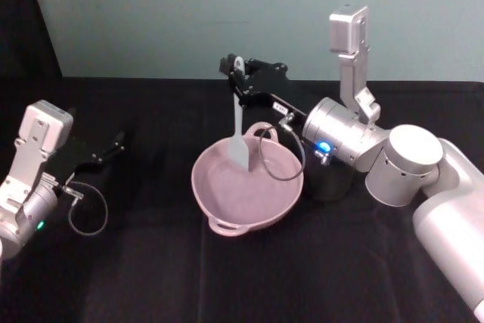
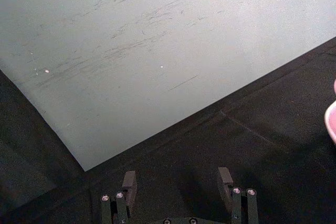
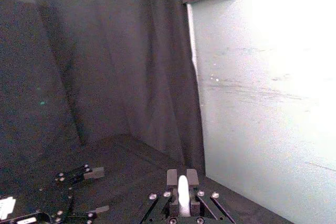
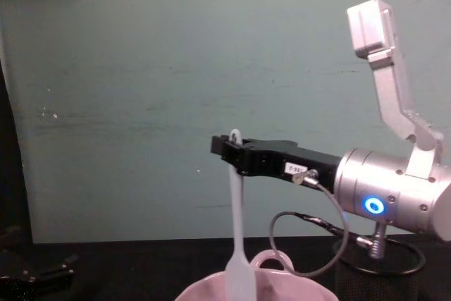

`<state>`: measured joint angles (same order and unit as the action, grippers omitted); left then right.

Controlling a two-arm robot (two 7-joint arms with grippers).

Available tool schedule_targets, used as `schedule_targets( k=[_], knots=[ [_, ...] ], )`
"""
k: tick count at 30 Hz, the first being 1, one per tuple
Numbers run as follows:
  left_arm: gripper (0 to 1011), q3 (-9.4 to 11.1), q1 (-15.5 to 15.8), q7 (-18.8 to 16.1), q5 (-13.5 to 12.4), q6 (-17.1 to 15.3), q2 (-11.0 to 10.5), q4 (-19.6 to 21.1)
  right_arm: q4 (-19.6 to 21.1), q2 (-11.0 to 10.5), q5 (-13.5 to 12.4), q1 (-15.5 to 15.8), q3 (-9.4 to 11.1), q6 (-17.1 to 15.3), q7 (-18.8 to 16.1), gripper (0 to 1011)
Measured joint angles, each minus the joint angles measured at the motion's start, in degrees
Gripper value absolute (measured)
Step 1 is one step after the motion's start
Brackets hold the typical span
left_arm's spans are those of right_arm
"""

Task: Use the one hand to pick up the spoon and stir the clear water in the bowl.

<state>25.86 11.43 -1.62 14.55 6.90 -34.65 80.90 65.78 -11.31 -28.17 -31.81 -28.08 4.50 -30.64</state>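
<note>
Two black grippers, right gripper (image 1: 234, 78) with jaws clamped on the upper handle of one white spoon (image 1: 240, 145), spoon upright, paddle head down over one pale pink bowl (image 1: 198, 181) mid-table (image 1: 151, 270), left gripper (image 1: 118, 141) low at far left, jaws apart.

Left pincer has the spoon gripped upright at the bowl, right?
Not the left. The right pincer grips the spoon upright at the bowl, as the head view shows. The left pincer is open, off to the left and apart from both.
</note>
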Motion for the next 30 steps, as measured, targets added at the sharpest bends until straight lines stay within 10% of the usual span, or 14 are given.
schedule_targets(
  k=[17, 30],
  knots=[
    [1011, 0.00, 0.00, 0.00, 0.00, 0.00, 0.00, 0.00, 10.22, -5.27, 0.14, 6.49, 2.02, -2.32, 1.80, 114],
    [1011, 0.00, 0.00, 0.00, 0.00, 0.00, 0.00, 0.00, 13.43, -5.37, 0.02, 8.38, 0.04, -3.36, 0.77, 114]
  ],
)
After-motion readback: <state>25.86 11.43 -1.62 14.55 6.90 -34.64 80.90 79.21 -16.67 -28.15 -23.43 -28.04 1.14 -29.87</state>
